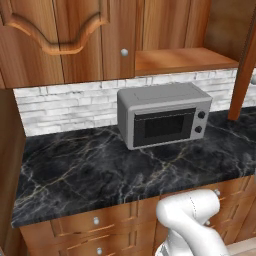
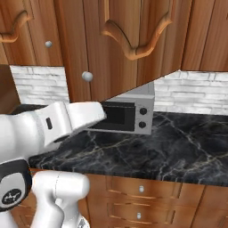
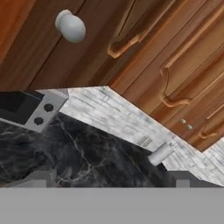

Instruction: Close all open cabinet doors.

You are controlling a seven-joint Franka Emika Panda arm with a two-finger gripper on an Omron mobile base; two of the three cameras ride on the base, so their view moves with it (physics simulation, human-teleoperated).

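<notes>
One cabinet door (image 2: 120, 49) stands swung out from the upper cabinets, its arched moulding and round silver knob (image 2: 87, 76) facing the right base view. From the left base view this open door (image 1: 245, 70) is an edge-on strip beside the bare cabinet shelf (image 1: 185, 60). Next to it a closed door (image 1: 75, 40) carries a knob (image 1: 124, 52). My gripper (image 3: 111, 179) is open, holding nothing, below the open door, with its knob (image 3: 71, 26) close at upper left. My white arm (image 2: 67, 120) reaches under that door.
A grey microwave (image 1: 162, 120) sits on the black marble counter (image 1: 75, 170) against the white brick backsplash (image 1: 65, 105). Drawer fronts (image 2: 142, 189) with silver knobs run below the counter. Further closed cabinet doors (image 3: 188, 87) line the wall, with a small grey cylinder (image 3: 160, 153) beneath them.
</notes>
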